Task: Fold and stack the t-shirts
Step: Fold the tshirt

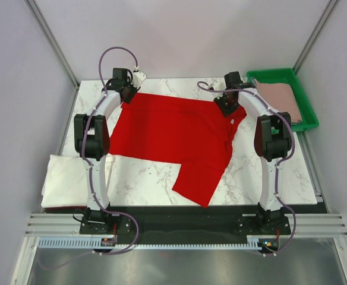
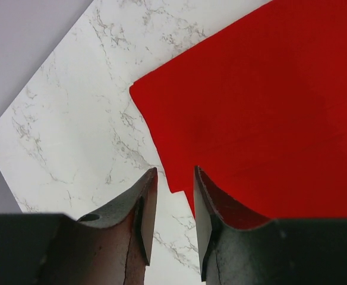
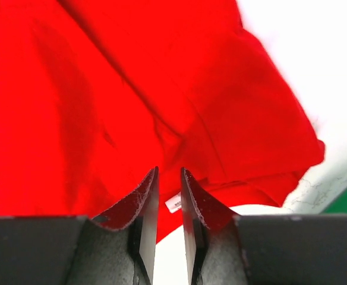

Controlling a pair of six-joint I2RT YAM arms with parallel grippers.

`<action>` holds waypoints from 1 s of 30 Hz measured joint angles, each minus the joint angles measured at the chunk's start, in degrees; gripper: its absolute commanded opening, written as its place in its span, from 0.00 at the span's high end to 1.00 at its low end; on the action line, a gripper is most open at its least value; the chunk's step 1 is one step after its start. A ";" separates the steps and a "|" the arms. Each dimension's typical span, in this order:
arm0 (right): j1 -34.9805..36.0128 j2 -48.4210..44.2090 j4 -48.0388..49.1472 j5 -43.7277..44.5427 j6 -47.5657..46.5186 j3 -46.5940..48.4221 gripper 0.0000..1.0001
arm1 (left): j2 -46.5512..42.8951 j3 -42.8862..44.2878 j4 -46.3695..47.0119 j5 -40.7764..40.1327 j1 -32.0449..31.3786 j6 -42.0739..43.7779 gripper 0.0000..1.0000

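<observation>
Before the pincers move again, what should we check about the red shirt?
1. Bright red cloth t-shirt spread out on the white marble table: ok.
2. Left pincer open above the shirt's far corner: ok.
3. Right pincer open beside the small white neck label: ok.
4. Red shirt folded neatly: not ok, one part sticks out toward the arms.
5. Folded white cloth t-shirt waiting at the table's left edge: ok.

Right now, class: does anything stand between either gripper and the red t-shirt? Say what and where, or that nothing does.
Nothing visible does. The left gripper hangs open over the red t-shirt's far-left corner, the right gripper open over its right edge by the white label. Only cloth and marble table show between their jaws.
</observation>
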 measured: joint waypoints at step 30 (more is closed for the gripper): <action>-1.60 5.86 -1.25 -4.07 1.66 3.98 0.94 | 0.00 -1.64 -1.42 -0.20 -0.55 -0.63 0.67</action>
